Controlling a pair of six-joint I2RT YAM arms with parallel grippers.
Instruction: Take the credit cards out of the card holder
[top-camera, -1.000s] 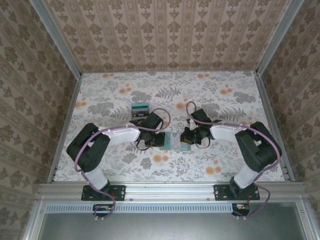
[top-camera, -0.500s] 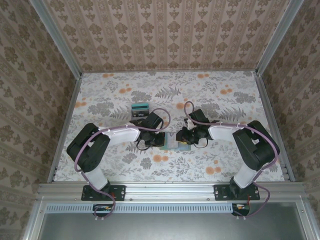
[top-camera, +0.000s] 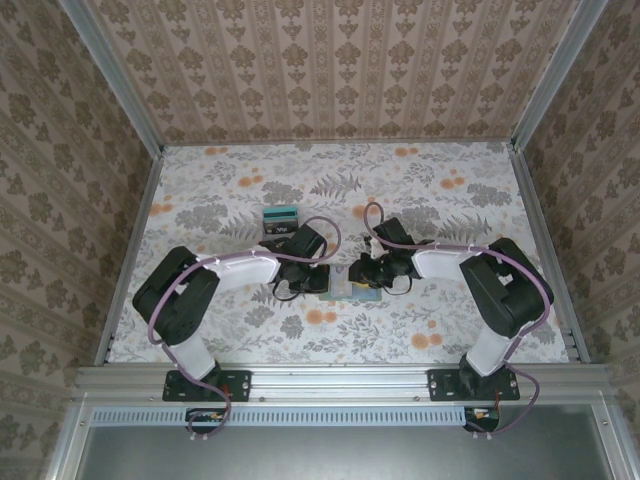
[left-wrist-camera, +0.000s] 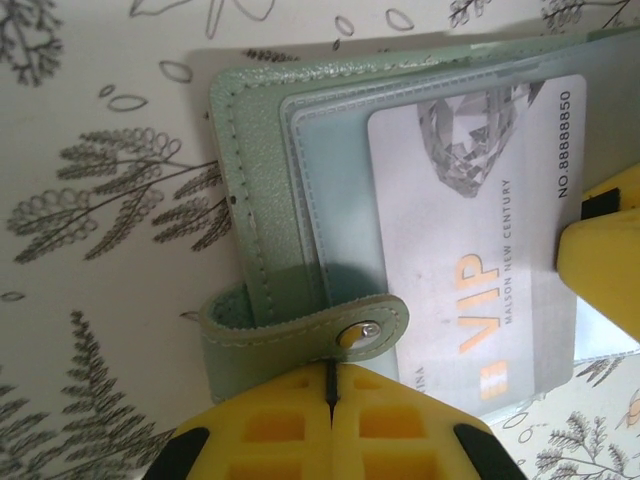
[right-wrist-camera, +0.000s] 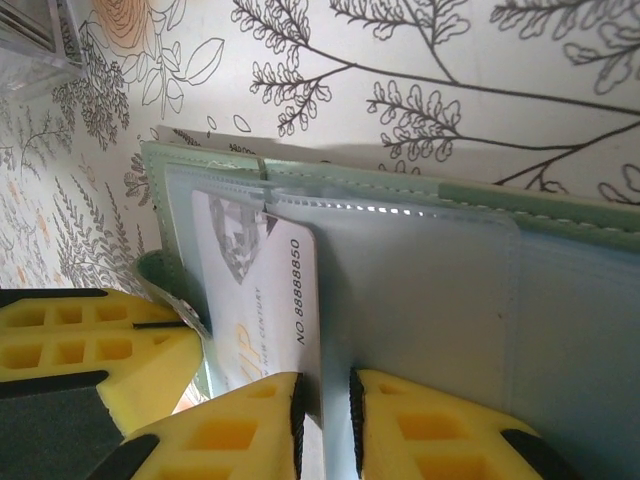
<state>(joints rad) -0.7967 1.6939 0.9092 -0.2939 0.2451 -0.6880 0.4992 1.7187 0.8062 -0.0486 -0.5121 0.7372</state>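
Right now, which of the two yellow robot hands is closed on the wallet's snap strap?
The left hand. Its fingers are shut on the wallet's strap, while the right hand stands at the edge of the pale VIP card.

You worked over a table (top-camera: 230, 200) covered in pale floral cloth, leaf and orange-blossom print. Beige damask-patterned walls (top-camera: 330, 60) enclosed three sides; aluminium rails (top-camera: 340, 378) framed the near edge.

- We see the surface (top-camera: 230, 180), covered in a floral leaf print.
- The card holder (left-wrist-camera: 270, 200) lies open on it, centre-front.
- A stack of credit cards (top-camera: 280, 217) rests further back, left of centre.
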